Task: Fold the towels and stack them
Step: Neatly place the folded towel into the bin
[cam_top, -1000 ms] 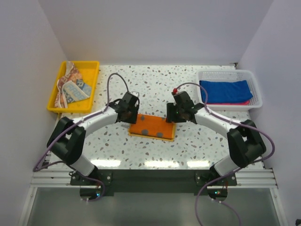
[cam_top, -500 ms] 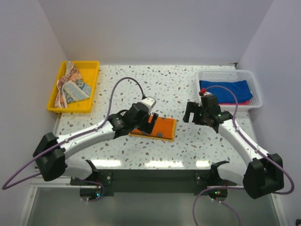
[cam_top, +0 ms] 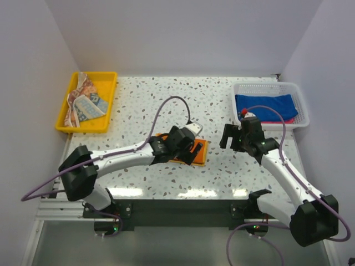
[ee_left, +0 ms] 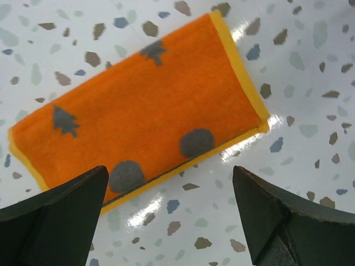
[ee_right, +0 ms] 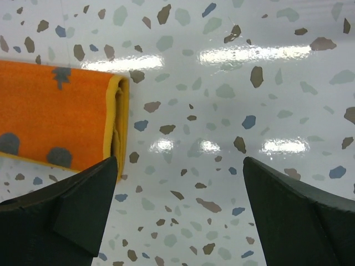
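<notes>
Top external: folded orange cloth towel with yellow edge lies on the speckled white table under the left gripper; the right gripper hangs just beside it. Royal blue towel fills the white mesh basket.

Left wrist: left gripper spread wide, empty, above the towel.

Right wrist: right gripper parted over table, towel end at left.

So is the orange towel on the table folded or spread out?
Folded: the orange towel lies flat as a narrow rectangle, with doubled layers showing at its yellow-edged end.
</notes>
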